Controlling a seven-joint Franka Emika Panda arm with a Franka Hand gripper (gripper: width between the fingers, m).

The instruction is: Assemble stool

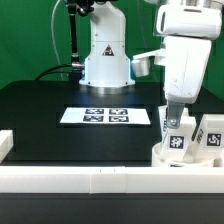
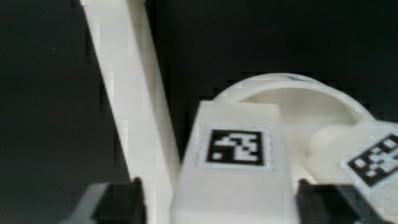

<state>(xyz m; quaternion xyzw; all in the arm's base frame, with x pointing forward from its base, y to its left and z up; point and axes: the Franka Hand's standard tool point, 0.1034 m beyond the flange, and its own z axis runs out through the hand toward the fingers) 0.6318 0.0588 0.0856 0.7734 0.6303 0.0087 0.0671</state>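
Note:
A white stool leg (image 2: 240, 160) with a black-and-white tag stands upright between my fingers (image 2: 118, 202). My gripper (image 2: 228, 205) straddles the leg, jaws open, with a small gap on one side. In the exterior view my gripper (image 1: 176, 118) is low over this leg (image 1: 178, 141) at the front right. The round seat disc (image 2: 294, 90) curves behind the leg, and in the exterior view it shows under the legs (image 1: 163, 155). A second tagged leg (image 1: 212, 136) stands on the exterior view's right, also seen in the wrist view (image 2: 375, 157). The third leg shows in the exterior view.
The long white rail wall (image 1: 90, 177) runs along the front edge and crosses the wrist view (image 2: 128, 90) right beside the leg. The marker board (image 1: 105, 116) lies mid-table. The robot base (image 1: 105, 60) stands at the back.

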